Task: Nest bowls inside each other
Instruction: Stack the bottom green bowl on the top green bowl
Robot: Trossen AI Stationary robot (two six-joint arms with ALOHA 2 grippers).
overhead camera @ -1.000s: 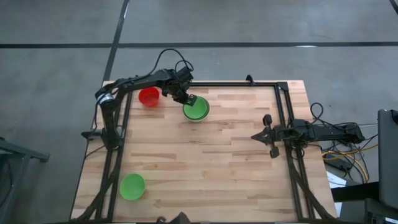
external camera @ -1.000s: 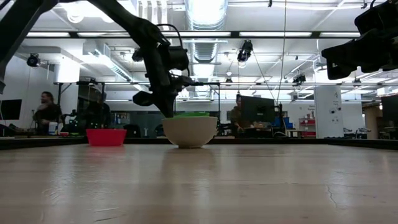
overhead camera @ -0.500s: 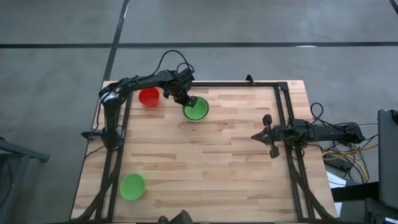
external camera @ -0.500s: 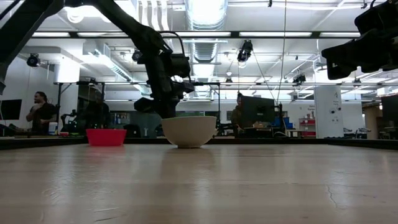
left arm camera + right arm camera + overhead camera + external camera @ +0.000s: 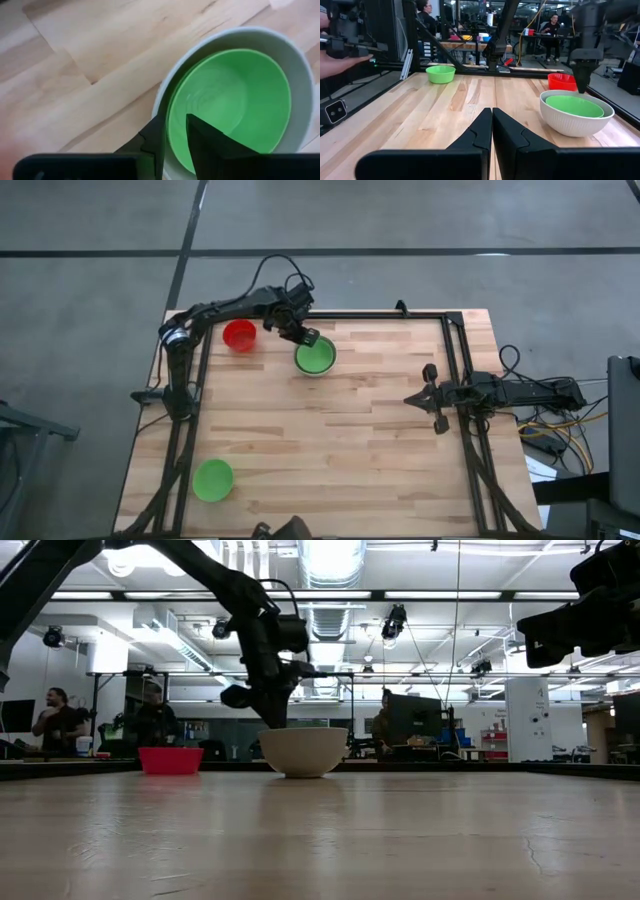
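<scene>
A white bowl (image 5: 316,358) stands near the table's far edge with a green bowl (image 5: 235,100) nested inside it. My left gripper (image 5: 175,120) is open and points down over the far-left rim of the pair (image 5: 308,337). One finger stands inside the green bowl's rim and one outside it; I see no contact. A red bowl (image 5: 240,335) rests on its base at the far left, and a second green bowl (image 5: 213,479) at the near left. My right gripper (image 5: 492,117) is shut and waits at the right edge (image 5: 410,398).
A black frame rail (image 5: 380,315) runs along the table's far edge just behind the left gripper. Bare wood stretches across the table's middle and near right (image 5: 380,470). People stand in the room beyond the table (image 5: 60,720).
My left gripper has let go of the green bowl and risen a little. The green bowl, whose rim stood above the white bowl's rim in the low view, has sunk down into the white bowl and no longer shows over that rim.
</scene>
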